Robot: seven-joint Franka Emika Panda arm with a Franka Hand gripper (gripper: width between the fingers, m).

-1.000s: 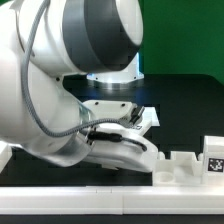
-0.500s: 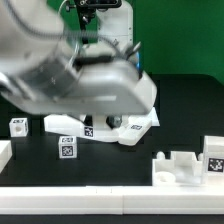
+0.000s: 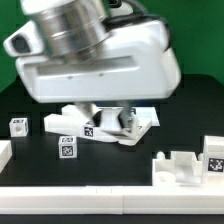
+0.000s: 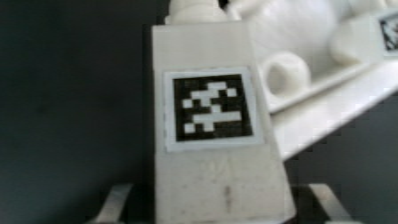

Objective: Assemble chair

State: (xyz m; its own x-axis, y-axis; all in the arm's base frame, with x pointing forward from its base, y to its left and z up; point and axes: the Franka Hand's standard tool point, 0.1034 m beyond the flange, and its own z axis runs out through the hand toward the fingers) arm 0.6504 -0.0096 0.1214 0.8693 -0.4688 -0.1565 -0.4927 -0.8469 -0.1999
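In the wrist view my gripper point(image 4: 217, 205) is shut on a long white chair piece point(image 4: 214, 190) that carries a black-and-white tag point(image 4: 212, 106). It runs away from the jaws, with a finger point(image 4: 119, 200) on either side of it. Its far end has a round peg and is held up above another white chair part. In the exterior view the arm's big white body point(image 3: 100, 60) hangs over the gripper's fingers. Under it lie a flat tagged slab point(image 3: 72, 122) and more white parts point(image 3: 140, 120).
On the exterior view's left stand a small tagged block point(image 3: 16, 125) and a tagged piece point(image 3: 66, 148). On the exterior view's right sit a blocky white piece point(image 3: 178, 166) and a tagged part point(image 3: 213, 160). A white rail point(image 3: 100, 202) runs along the front.
The arm has swung up over the last second. That uncovered the tagged parts on the exterior view's left. Its body now hangs over the middle.
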